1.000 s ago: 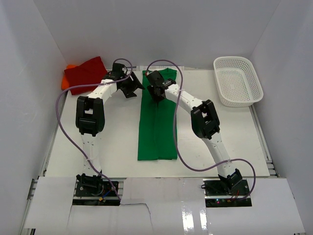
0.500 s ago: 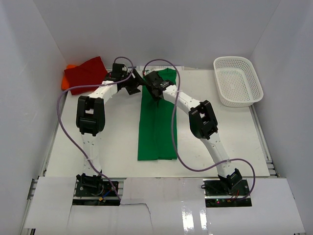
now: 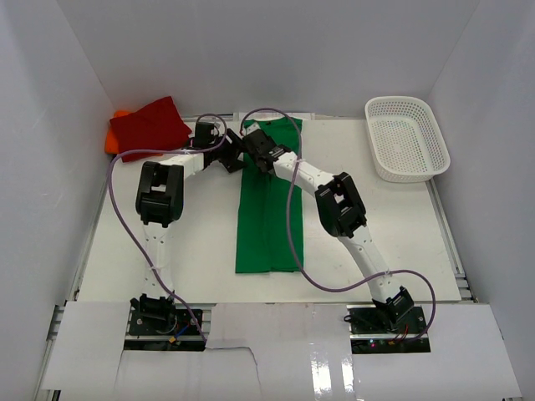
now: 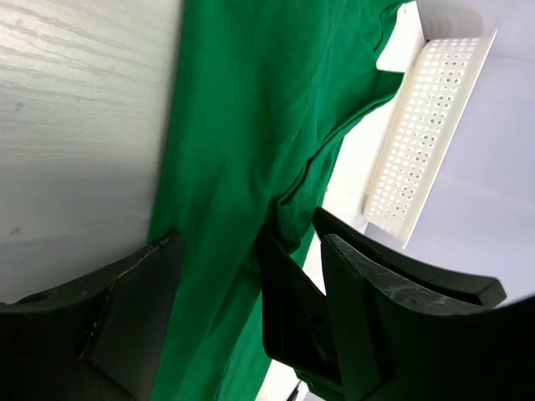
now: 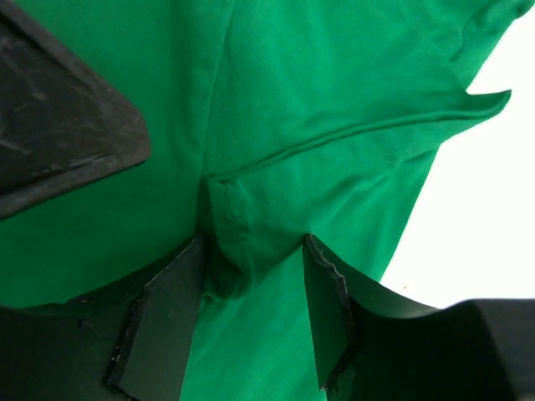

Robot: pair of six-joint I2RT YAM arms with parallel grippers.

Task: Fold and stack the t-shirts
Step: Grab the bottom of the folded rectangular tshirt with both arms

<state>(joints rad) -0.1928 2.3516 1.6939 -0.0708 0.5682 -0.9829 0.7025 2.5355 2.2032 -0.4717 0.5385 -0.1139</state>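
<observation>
The green t-shirt [image 3: 267,209] lies as a long folded strip down the middle of the table [image 3: 167,242]. Its near hem is toward the arm bases and its other end is at the far side. Both arms extend over the table to that far end.

The left gripper [image 3: 234,152] sits at the strip's left edge with its jaws apart. One finger [image 4: 134,326] is at the cloth's edge beside bare table, and the other is on the green.

Just to its right, the right gripper [image 3: 252,140] is down on the shirt. Its fingers [image 5: 163,326] are part open, with a puckered ridge of cloth between them.

At the far left lies the red t-shirt [image 3: 150,125], flat and folded, with the orange t-shirt [image 3: 111,140] showing at its left side. The white mesh basket [image 3: 407,138] stands at the far right, well apart from the shirts.
</observation>
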